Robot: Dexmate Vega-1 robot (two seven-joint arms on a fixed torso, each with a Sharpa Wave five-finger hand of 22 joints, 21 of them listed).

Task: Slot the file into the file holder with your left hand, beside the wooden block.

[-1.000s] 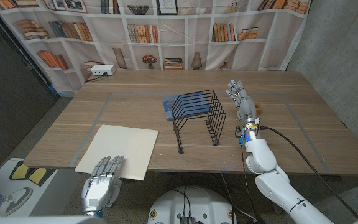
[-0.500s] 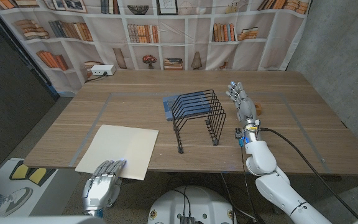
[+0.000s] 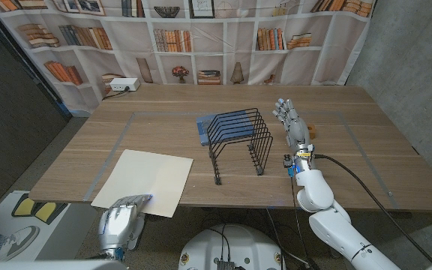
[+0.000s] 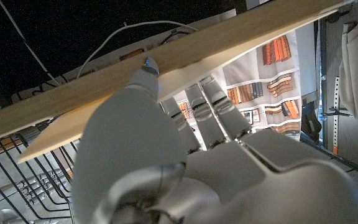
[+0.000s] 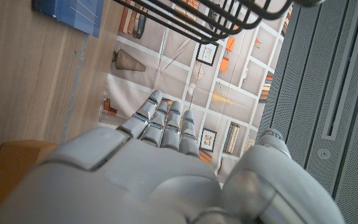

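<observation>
The file holder [image 3: 238,142] hides part of the blue block [image 3: 202,128].

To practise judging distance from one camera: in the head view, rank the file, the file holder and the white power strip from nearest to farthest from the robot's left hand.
1. file: at the table's near left edge, right by the left hand.
2. file holder: mid-table, to the right.
3. white power strip: at the far left edge, by the backdrop.
</observation>
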